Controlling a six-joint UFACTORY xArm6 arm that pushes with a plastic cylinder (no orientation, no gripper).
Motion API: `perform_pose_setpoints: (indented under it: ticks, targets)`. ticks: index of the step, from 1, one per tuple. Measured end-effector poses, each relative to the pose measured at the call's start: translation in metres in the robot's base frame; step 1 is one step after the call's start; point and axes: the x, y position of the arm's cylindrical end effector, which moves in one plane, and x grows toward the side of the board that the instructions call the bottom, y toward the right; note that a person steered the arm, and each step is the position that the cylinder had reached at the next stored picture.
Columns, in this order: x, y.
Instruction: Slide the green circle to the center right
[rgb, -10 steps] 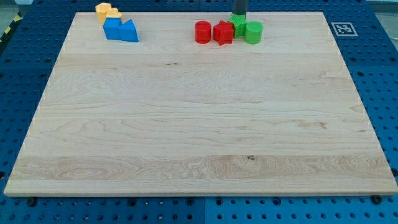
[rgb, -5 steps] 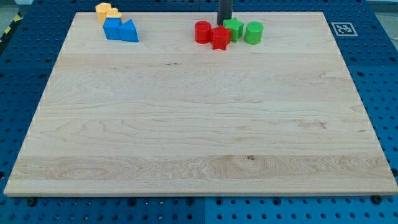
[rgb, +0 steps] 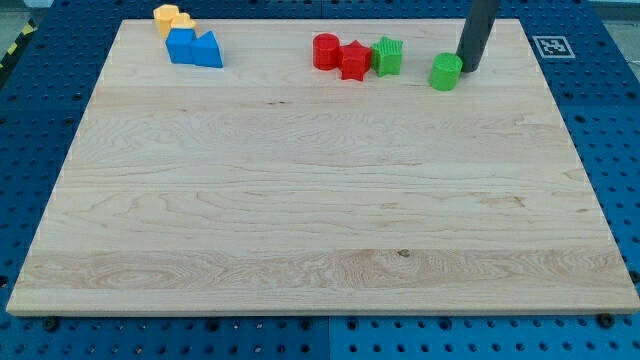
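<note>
The green circle (rgb: 446, 72) is a short green cylinder near the view's top right of the wooden board (rgb: 320, 200). My tip (rgb: 467, 68) is the lower end of a dark rod that comes down from the view's top; it stands right against the circle's right side. A second green block (rgb: 387, 56) with an uneven shape lies to the circle's left, apart from it.
A red star (rgb: 353, 60) touches the second green block's left side, with a red cylinder (rgb: 326, 51) beside it. Two blue blocks (rgb: 194, 48) and two orange blocks (rgb: 171, 18) sit at the top left. A fiducial tag (rgb: 549, 46) marks the top right corner.
My tip has moved from behind the red and green cluster to the right. The green circle has slid right and a little down, away from the other green block.
</note>
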Motion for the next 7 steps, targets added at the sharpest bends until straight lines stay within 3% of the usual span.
perform_pose_setpoints:
  ticks: [1, 2, 4, 6, 7]
  targets:
    - [-0.02, -0.001]
    - [-0.013, -0.009]
    - [0.042, -0.012]
    - [0.007, -0.022]
    - [0.013, -0.058]
